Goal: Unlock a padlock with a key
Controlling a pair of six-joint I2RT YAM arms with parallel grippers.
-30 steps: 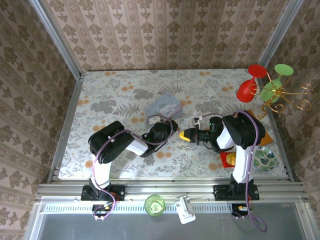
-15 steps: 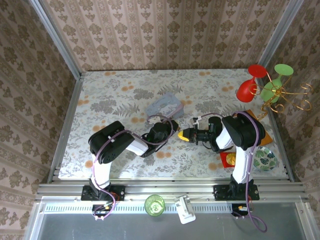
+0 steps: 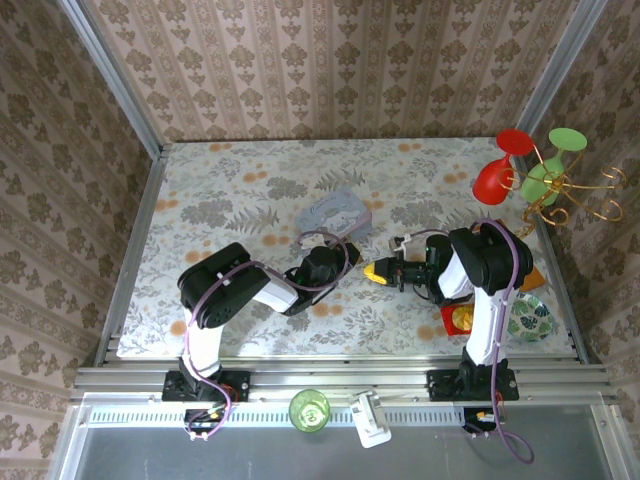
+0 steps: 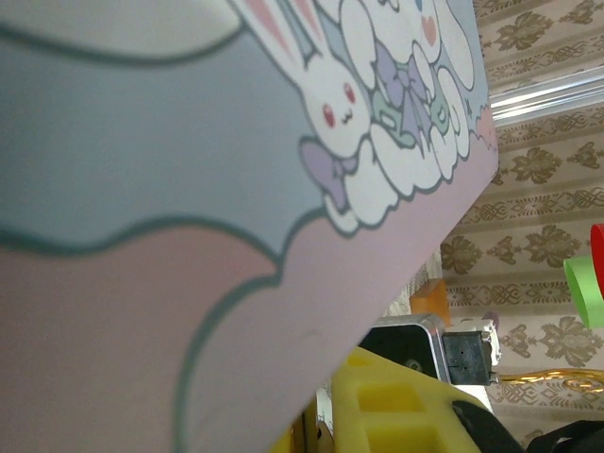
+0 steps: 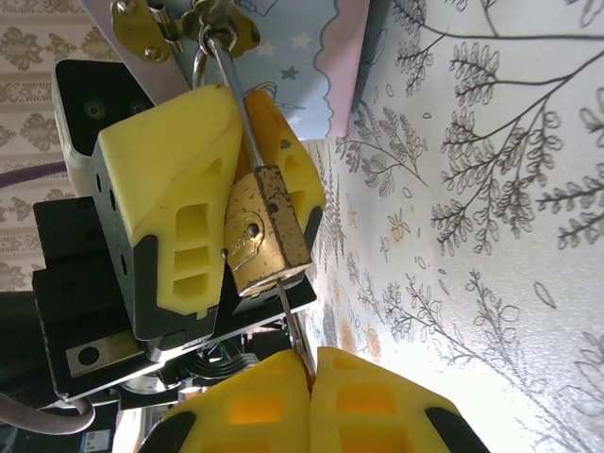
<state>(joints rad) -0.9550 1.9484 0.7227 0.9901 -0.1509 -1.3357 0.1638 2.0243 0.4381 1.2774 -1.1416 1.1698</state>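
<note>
The padlock (image 5: pixel 264 231) is seen as a small brass body, scuffed and dulled, with a silvery shackle (image 5: pixel 229 80) that is hooked at the brass hasp (image 5: pixel 142 24) of the tin (image 5: pixel 294 57). It is gripped between the yellow fingers of the left hand (image 5: pixel 241 179), which is closed on it, just beside the tin's edge and near the worktop (image 5: pixel 472 236). A round stamped mark is carried on its face, but no lettering can be read. The tin is printed with white cartoon rabbits and stars; no words are legible. The right hand (image 5: pixel 311 373) is closed on the key (image 5: pixel 294 330), of which only a thin strip is shown, running up to the padlock's underside. The keyhole is hidden, and whether the shackle is latched cannot be told.
</note>
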